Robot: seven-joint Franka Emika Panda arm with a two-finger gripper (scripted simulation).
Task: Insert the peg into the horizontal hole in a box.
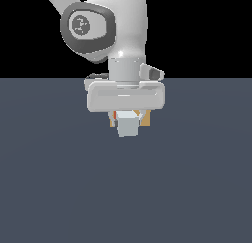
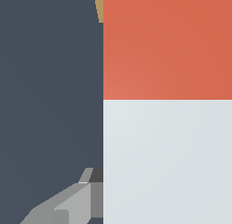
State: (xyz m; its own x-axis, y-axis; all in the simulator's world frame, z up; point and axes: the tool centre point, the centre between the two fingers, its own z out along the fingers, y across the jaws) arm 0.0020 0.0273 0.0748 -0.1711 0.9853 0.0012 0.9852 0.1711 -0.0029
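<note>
In the exterior view my gripper [image 1: 128, 120] points down and is shut on the peg [image 1: 128, 127], whose white end faces the camera; a sliver of its red half shows just behind. The peg is held level, a little above the dark floor. The tan box [image 1: 145, 119] stands right behind the peg, with only its edges showing on both sides. The hole is hidden behind the peg and the hand. In the wrist view the peg [image 2: 167, 105] fills much of the frame, red half and white half. One grey finger [image 2: 74, 202] rests against its white half. A corner of the box [image 2: 98, 6] shows beyond the red end.
The dark grey-blue floor [image 1: 197, 188] spreads flat all around the box and the peg. The arm's white links [image 1: 123, 35] rise above the hand. Nothing else shows on the floor.
</note>
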